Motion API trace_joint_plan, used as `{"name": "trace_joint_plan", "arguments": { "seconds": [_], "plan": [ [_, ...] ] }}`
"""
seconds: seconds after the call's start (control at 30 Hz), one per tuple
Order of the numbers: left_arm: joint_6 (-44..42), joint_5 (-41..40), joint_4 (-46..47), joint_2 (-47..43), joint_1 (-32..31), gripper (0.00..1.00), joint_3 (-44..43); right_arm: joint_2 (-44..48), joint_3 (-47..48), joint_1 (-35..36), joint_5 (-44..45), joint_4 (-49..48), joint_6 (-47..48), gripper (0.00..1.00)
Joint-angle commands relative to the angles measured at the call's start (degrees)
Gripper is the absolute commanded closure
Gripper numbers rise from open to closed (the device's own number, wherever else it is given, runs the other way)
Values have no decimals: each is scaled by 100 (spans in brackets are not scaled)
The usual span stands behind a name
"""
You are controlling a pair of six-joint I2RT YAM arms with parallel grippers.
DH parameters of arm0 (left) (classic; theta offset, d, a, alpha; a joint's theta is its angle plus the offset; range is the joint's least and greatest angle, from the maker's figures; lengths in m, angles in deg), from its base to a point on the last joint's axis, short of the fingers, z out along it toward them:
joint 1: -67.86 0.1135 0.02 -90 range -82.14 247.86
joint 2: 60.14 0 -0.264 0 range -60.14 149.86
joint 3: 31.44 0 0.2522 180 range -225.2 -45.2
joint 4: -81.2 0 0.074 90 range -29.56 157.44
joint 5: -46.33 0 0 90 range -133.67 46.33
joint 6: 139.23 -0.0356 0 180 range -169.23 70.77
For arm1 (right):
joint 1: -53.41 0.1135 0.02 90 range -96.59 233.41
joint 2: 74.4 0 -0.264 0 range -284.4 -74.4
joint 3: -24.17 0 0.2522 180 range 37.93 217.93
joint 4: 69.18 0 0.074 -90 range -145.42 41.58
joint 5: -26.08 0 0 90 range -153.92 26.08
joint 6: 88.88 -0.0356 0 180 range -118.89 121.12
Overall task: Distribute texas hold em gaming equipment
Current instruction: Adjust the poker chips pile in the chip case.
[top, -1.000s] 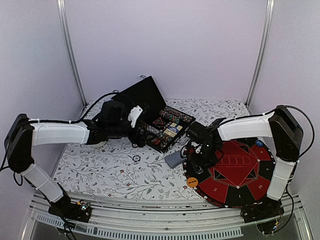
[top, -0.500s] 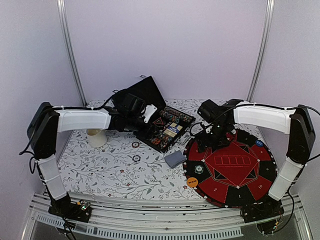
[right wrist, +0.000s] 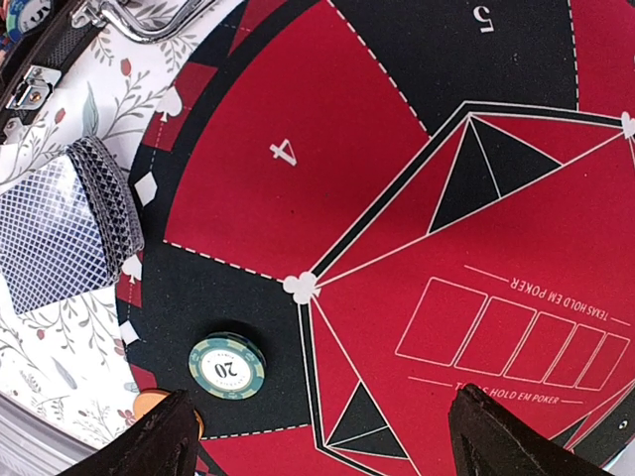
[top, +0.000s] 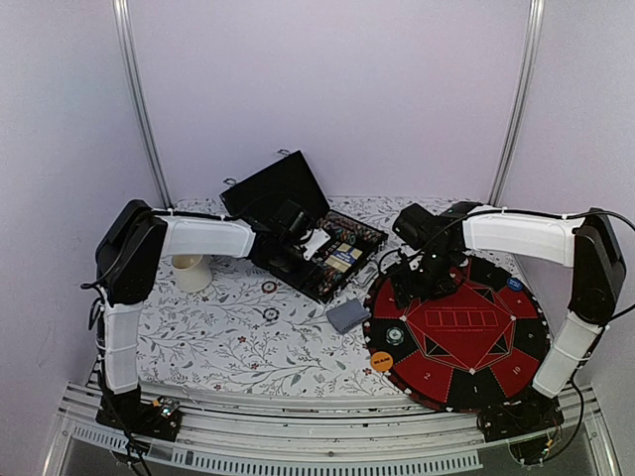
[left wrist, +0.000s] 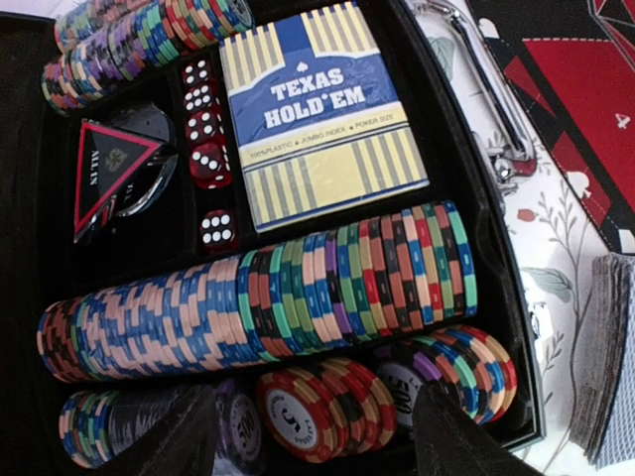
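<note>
Hovering my left hand (left wrist: 317,441) with fingers apart above the open case (top: 276,188), I want a straight drop onto the near poker chips (left wrist: 322,402) in their slots, pinching just a few. Depth looks uncertain here. My right hand (right wrist: 322,426) hangs apart, empty, over the red mat (right wrist: 327,129).

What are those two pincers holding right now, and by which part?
Nothing. The left pincer is open above the poker chips; the right pincer is open above the red mat.
</note>
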Motion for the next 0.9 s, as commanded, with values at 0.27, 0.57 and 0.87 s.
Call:
{"name": "trace_joint_plan", "arguments": {
  "seconds": [0.27, 0.57, 0.87],
  "plan": [
    [20, -572, -734, 324, -56, 40, -238, 67, -80, -32, -27, -183, 125, 11],
    [95, -1251, -1055, 317, -109, 44, -219, -23, -54, -29, -169, -242, 161, 11],
    [-152, -285, -723, -38, -277, 35, -3, -9, -43, -34, -183, -223, 179, 11]
  ]
}}
